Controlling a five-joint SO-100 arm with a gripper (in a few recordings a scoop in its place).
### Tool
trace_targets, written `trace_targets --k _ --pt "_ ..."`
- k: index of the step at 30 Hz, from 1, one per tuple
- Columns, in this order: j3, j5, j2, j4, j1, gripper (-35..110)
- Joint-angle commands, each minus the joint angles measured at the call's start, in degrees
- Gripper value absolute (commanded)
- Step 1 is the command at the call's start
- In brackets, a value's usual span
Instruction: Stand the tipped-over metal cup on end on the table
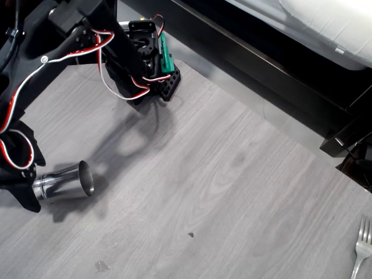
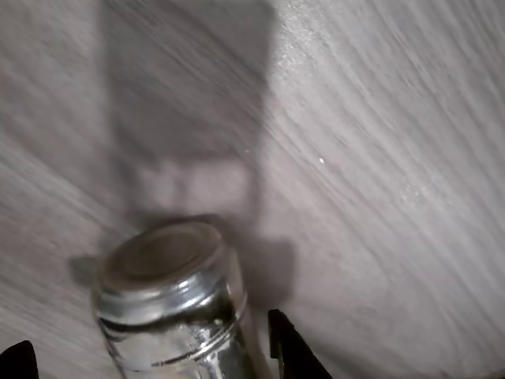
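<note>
One small shiny tapered steel cup (image 1: 64,182) lying sideways on pale grey wood-grain table (image 1: 221,192), lower left of overhead view. Black two-finger gripper (image 2: 150,355) straddling its base end, probably for tipping upright; not clamped.

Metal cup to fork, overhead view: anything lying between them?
Nothing solid. In the overhead view, bare table runs from the metal cup to the fork, with just a small dark speck.
</note>
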Motion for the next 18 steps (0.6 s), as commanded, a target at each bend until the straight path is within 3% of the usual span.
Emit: trace_targets --k 1,15,18 --pt "-1.23 -0.44 -0.18 -1.23 0.35 35" --pt "-1.23 -0.44 -5.19 -3.60 -1.05 34" --pt "-1.23 -0.44 -5.89 -3.78 -1.41 28"
